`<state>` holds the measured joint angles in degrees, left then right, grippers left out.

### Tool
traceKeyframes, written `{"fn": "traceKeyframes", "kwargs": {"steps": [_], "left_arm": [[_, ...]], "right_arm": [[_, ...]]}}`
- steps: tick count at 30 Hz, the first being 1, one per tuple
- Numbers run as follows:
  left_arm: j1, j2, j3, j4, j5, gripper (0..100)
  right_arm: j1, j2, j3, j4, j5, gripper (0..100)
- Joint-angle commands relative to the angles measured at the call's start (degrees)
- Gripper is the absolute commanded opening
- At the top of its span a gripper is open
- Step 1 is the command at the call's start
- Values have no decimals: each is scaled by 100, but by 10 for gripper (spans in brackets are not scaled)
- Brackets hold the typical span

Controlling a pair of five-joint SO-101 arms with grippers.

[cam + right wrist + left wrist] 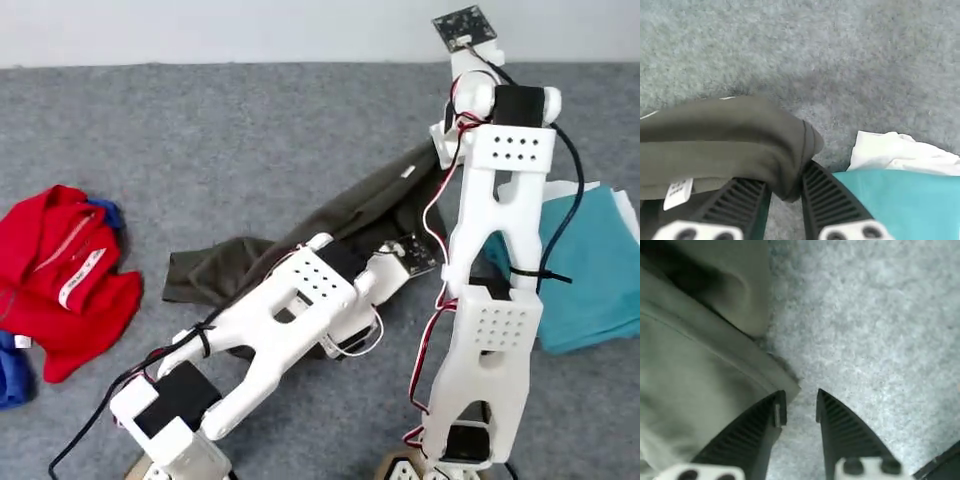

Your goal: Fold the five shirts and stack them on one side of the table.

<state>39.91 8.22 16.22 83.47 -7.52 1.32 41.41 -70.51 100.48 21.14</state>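
The olive shirt [370,205] lies crumpled in a diagonal band across the middle of the worktop [250,130], with its far right end raised. The right end effector [786,186] is clenched on that end, a fold of fabric pinched between its jaws. It sits just beside the folded teal shirt [590,270] and the white garment [895,150] beneath it at the right side. The left end effector [800,402] is released. Its jaws are slightly apart, one over the shirt's hem and the other over bare worktop, with the hem corner just beside the gap. The step in hand appears to be spreading the shirt flat before folding. To do this well, shift the left end effector toward the hem until both jaws straddle the fabric edge, then close on as few layers as possible. Next, draw both arms apart to tension the cloth evenly. Keep the lifted end off the teal shirt, which could be dragged out of its fold. The red shirt [60,270] and blue shirt [10,370] lie together at the left, not yet folded.
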Motion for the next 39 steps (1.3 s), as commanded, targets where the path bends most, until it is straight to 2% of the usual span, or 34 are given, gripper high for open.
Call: {"fn": "traceKeyframes", "kwargs": {"steps": [1,13,28,34,37,39], "left_arm": [[-141,18,-154,53,0,111],[-255,1029,-171,-185,9,109],[-290,1591,-488,-299,18,107],[-290,1626,-857,-273,9,11],[-290,1626,-857,-273,-35,14],[-299,1582,-857,-264,-308,14]], "right_arm": [[92,-48,-53,198,-18,9],[66,-48,-53,198,-9,9],[48,-48,-35,207,-18,9],[48,-48,-26,215,-18,9],[-13,-48,-26,224,-18,10],[-75,-48,-26,224,-18,10]]}}
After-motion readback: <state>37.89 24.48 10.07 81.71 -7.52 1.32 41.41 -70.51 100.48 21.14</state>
